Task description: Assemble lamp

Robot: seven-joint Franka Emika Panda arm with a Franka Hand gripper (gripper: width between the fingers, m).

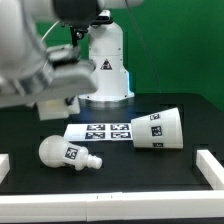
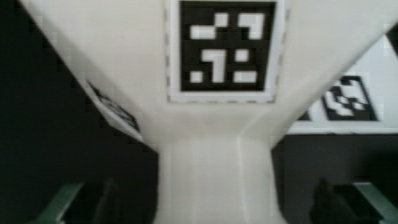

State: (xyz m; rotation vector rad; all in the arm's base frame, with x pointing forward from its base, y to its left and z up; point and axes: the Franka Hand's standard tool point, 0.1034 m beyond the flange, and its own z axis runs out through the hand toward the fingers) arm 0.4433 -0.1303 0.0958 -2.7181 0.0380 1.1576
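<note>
Base (image 2: 222, 130) sits squarely between my gripper (image 2: 214, 203) fingers, long axis running straight out ahead. The jaws straddle its narrow waist, but I can't tell if they're pinching. Bulb (image 1: 62, 152) lies well off on the worktop (image 1: 120, 178).

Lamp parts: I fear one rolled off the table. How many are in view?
3. The bulb lies in front at the exterior view's left; the shade lies on its side at that view's right; the base shows clearly only in the wrist view, close up.
</note>
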